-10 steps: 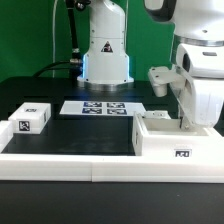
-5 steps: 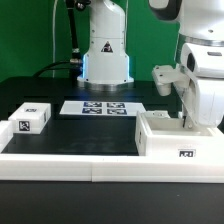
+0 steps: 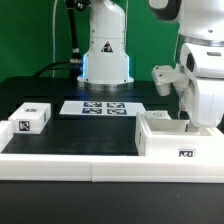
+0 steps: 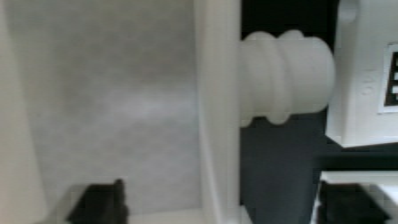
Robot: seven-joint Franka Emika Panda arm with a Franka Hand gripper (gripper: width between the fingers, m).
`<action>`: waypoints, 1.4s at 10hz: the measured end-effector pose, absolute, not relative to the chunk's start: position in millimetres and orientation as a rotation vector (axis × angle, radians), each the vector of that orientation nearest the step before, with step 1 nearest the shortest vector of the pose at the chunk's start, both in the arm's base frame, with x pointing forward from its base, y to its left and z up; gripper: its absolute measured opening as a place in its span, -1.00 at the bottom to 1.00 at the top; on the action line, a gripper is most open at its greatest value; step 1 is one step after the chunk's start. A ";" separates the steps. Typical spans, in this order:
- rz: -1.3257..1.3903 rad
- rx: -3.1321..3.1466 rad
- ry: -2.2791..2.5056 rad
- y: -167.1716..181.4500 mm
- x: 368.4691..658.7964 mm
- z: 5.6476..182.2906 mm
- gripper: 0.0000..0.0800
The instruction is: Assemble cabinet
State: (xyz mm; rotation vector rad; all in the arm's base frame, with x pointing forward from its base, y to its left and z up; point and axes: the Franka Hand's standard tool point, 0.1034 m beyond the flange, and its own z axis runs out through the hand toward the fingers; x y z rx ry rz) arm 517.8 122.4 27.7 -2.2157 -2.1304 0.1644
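Exterior view: my gripper point(image 3: 186, 121) reaches down into the cabinet point(image 3: 162, 146) right beneath it, with a small block point(image 3: 32, 117) well away. Wrist view: the cabinet's wall point(image 4: 107, 100) runs beside one finger point(image 4: 98, 200). Whether the grip is clenched, I cannot tell.

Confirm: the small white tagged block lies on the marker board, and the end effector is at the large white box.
Wrong: the exterior view shows the small white plastic tagged block lying on the black table, apart from the marker board. The rest stands.
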 end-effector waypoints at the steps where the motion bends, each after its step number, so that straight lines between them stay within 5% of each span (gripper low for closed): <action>1: 0.164 -2.216 -2.130 122.3 517.8 27.7 0.57; 2: 0.165 -2.216 -2.130 122.2 517.9 27.7 0.90; 3: 0.165 -2.216 -2.130 122.1 517.9 27.7 0.97; 7: 0.164 -2.218 -2.129 121.1 517.9 28.8 0.99; 11: 0.130 -2.256 -2.145 115.0 493.3 65.3 0.99; 14: 0.062 -2.285 -2.141 114.8 470.9 63.9 0.99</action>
